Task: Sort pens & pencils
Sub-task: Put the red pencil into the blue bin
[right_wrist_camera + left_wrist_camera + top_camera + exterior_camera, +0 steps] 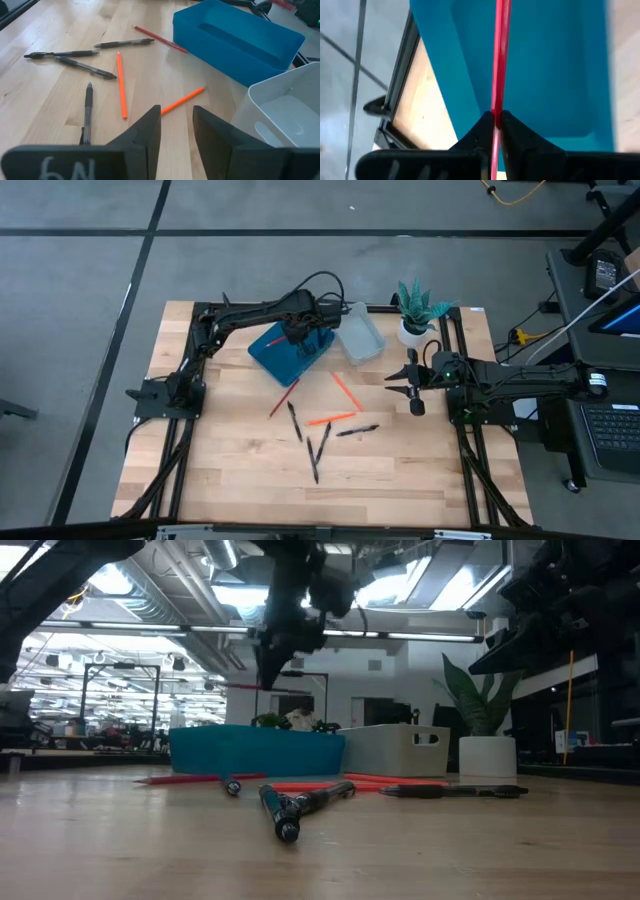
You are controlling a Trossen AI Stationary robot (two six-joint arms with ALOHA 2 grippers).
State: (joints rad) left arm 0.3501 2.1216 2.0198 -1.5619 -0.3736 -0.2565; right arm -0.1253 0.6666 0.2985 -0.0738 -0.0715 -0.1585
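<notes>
My left gripper (296, 332) hangs over the blue bin (272, 355) and is shut on a red pencil (500, 60). Another red pencil (283, 397) and two orange pencils (345, 388) (330, 420) lie flat on the wood. Several black pens (295, 421) (357, 430) (323, 442) lie among them. My right gripper (176, 125) is open, raised over the table's right side (410, 387), and faces the scattered pens (85, 66) and pencils (121, 85). My left gripper pinches the red pencil's shaft (496, 107) between its two fingertips (482, 127), coming from above and pointing down. The pencil is lifted clear, roughly level (245, 687), above the blue bin's inside (550, 75).
A white bin (362, 340) stands right of the blue bin, and a potted plant (418, 310) sits at the far right corner. Bare wood lies along the near edge. Black frame rails (190, 430) run along both sides of the table.
</notes>
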